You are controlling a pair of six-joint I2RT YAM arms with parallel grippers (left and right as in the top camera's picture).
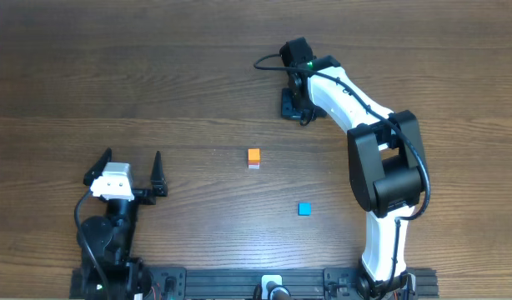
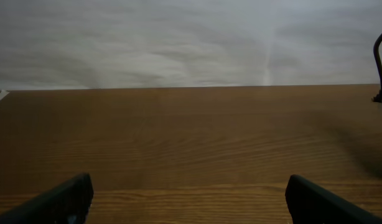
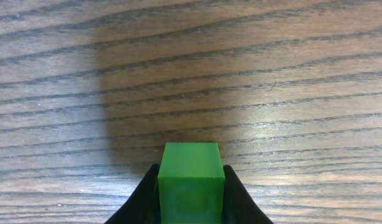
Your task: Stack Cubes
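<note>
Top view: the right arm (image 1: 381, 167) stands at 5 o'clock, rises, bends at the elbow and stretches to 12 o'clock, its wrist turned down over the worktop (image 1: 156, 67). The right fingers (image 3: 147, 193) are closed to a cube's width, pinching the green cube (image 3: 191, 177) by its two sides just above the wood. The left arm (image 1: 114, 208) is folded at 8 o'clock, and the left fingers (image 1: 158, 175) are spread wide with nothing between them. The orange cube (image 1: 253, 155) sits near the centre, with the blue cube (image 1: 303, 208) apart from it at its 4 o'clock.
</note>
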